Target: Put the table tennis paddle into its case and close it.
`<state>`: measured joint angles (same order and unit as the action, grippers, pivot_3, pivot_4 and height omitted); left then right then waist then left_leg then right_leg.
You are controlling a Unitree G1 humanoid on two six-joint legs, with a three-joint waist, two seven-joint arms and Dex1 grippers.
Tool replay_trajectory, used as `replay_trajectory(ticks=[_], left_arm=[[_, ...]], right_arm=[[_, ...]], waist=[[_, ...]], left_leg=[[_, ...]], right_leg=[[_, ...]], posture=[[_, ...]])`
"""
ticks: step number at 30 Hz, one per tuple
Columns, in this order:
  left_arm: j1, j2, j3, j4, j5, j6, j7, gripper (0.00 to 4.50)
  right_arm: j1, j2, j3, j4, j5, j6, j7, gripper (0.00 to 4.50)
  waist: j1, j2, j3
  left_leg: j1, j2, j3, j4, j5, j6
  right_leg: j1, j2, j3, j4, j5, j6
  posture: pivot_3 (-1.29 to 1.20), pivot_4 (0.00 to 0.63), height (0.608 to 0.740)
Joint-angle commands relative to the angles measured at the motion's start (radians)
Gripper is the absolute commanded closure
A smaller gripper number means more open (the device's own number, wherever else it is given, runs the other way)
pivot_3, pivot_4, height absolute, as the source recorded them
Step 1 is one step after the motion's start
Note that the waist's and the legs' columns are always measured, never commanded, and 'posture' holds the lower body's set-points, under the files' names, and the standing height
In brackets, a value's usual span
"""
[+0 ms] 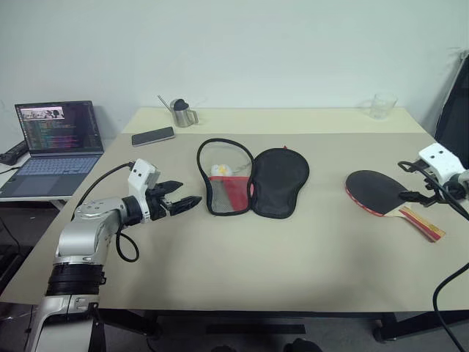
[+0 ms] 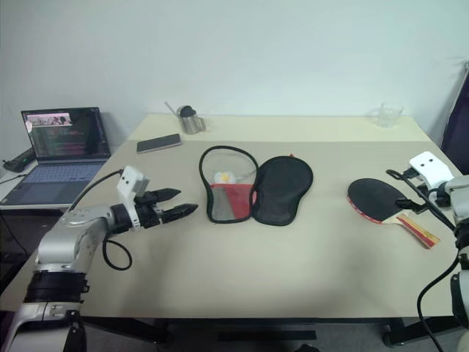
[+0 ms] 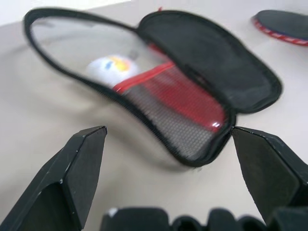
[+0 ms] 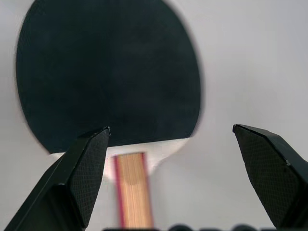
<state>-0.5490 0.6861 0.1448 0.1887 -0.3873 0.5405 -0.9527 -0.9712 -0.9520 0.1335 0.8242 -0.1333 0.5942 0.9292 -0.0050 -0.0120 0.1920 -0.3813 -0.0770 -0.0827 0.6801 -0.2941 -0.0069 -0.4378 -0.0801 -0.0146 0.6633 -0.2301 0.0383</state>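
- The case (image 1: 250, 180) lies open and flat in the middle of the surface (image 1: 293, 249).
- The table tennis paddle (image 1: 381, 192) lies far to the right, not picked up yet.
- The right pincer (image 4: 171, 144) is spread wide over the paddle's handle (image 4: 132, 187).
- The left pincer (image 1: 179, 199) is spread too, holding nothing, just left of the case.
- Next, I think, the right pincer must go down and pinch the handle.

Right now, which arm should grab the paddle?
Right. The right gripper hangs open over the table tennis paddle; the left gripper sits just left of the open case.
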Motion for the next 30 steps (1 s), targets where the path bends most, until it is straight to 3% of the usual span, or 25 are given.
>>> replay_trajectory(ticks=[1, 10, 30], left_arm=[[0.018, 0.000, 0.003, -0.086, -0.031, 0.019, -0.004, 0.01], [0.008, -0.015, -0.016, -0.118, -0.053, 0.043, 0.004, 0.01], [0.006, -0.039, -0.035, -0.154, -0.065, 0.056, 0.026, 0.01]], right_arm=[[-0.061, -0.020, 0.012, 0.045, -0.007, 0.026, 0.075, 0.00], [-0.165, -0.009, 0.116, 0.251, -0.092, 0.042, 0.195, 0.00], [-0.199, 0.133, 0.077, 0.415, -0.103, -0.067, 0.095, 0.00]], waist=[[-0.002, 0.000, 0.000], [-0.012, 0.000, 0.000], [-0.028, -0.001, 0.000]], left_leg=[[0.000, 0.000, 0.001, 0.000, 0.000, 0.000], [0.000, 0.001, 0.003, 0.000, 0.000, 0.000], [0.001, 0.002, 0.003, 0.000, 0.000, 0.000]], right_leg=[[0.000, 0.000, 0.001, 0.000, 0.000, 0.000], [-0.001, 0.002, 0.003, 0.000, 0.000, 0.000], [-0.002, 0.003, 0.004, 0.001, 0.001, 0.001]], posture=[[0.00, 0.150, 0.740], [0.00, 0.150, 0.740], [0.00, 0.150, 0.740]])
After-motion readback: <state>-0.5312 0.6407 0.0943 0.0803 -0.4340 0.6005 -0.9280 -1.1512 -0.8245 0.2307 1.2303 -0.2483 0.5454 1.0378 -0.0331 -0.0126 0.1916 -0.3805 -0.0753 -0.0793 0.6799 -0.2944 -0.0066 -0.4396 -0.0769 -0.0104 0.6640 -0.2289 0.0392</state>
